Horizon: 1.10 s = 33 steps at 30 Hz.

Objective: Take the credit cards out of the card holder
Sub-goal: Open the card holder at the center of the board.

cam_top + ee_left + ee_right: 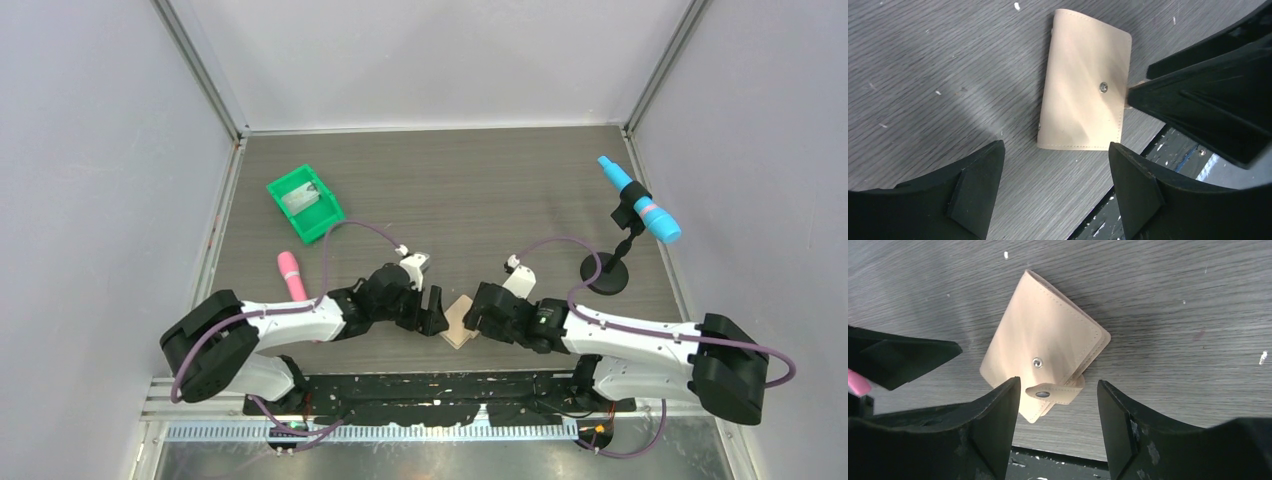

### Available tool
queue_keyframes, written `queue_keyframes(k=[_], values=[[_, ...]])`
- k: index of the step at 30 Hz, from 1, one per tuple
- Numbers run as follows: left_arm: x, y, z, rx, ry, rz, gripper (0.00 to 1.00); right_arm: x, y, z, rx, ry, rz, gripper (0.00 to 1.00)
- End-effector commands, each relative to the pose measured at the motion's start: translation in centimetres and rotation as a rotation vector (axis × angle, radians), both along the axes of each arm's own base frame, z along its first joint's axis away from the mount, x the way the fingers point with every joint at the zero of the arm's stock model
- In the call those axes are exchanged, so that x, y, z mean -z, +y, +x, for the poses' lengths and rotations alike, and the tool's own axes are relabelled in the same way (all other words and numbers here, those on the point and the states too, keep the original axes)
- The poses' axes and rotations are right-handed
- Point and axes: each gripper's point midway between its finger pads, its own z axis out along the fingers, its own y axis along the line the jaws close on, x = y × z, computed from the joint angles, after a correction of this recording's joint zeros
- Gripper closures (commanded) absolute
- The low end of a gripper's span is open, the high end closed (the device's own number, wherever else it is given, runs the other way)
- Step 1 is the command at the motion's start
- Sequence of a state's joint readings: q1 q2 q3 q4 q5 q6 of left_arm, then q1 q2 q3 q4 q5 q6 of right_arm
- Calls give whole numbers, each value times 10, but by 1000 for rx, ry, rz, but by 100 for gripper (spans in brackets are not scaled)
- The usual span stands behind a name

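Observation:
The tan card holder lies folded shut on the table near the front edge, between my two grippers. In the left wrist view the card holder shows its snap stud face up. In the right wrist view the card holder has its strap tab unsnapped and sticking out. My left gripper is open and empty, just short of the holder. My right gripper is open, with the strap tab between its fingertips but not gripped. The credit cards are hidden inside the holder.
A green bin stands at the back left. A pink cylinder lies beyond the left arm. A blue tool on a black stand is at the right. The table's front edge is close in front of the holder.

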<state>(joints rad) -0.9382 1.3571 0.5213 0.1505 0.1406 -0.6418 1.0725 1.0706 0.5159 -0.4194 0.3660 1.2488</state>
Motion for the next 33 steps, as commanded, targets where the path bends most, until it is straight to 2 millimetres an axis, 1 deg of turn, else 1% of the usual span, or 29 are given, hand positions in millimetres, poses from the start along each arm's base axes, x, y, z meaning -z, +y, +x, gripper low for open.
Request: queue_keyframes(k=[1, 4, 6, 9, 12, 13, 14, 15, 16, 17, 18, 19, 20, 22, 23, 27, 33], values=[[-15, -19, 0, 19, -23, -90, 22, -6, 4, 12, 50, -28, -18, 35], [-12, -24, -6, 31, -17, -95, 23, 3, 0, 11, 52, -22, -48, 37], [-9, -25, -8, 26, -9, -90, 24, 5, -2, 11, 44, -29, -49, 41], [-7, -25, -10, 14, -6, -88, 26, 5, -3, 11, 3, -58, -59, 51], [-7, -22, -12, 15, -45, -24, 26, 6, -9, 6, -47, -80, -59, 58], [-7, -20, -12, 15, -67, 14, 26, 1, -6, 7, -55, -102, -20, 62], [-8, -19, -11, 10, -99, 52, 26, 5, -5, 5, -73, -108, -1, 64], [-8, -18, -11, 12, -122, 89, 25, 2, -3, 4, -82, -121, 30, 68], [-10, -18, -11, 14, -143, 120, 25, 7, -3, 0, -95, -122, 53, 70], [-11, -20, -11, 22, -160, 140, 25, 4, -1, 0, -99, -134, 84, 74], [-12, -22, -11, 24, -174, 158, 25, 9, -3, -2, -107, -136, 95, 79], [-12, -22, -12, 26, -185, 180, 24, 6, -2, -3, -109, -145, 112, 81], [-12, -23, -12, 27, -198, 195, 24, 8, -4, -4, -116, -149, 111, 87], [-12, -26, -12, 34, -224, 230, 23, 5, -6, -4, -128, -171, 112, 93], [-12, -27, -12, 36, -241, 248, 22, 1, -7, -3, -129, -186, 121, 94], [-11, -36, -15, 69, -295, 315, 21, -6, -11, -2, -133, -225, 137, 95], [-5, -46, -17, 95, -330, 365, 21, -15, -13, 1, -132, -277, 166, 95]])
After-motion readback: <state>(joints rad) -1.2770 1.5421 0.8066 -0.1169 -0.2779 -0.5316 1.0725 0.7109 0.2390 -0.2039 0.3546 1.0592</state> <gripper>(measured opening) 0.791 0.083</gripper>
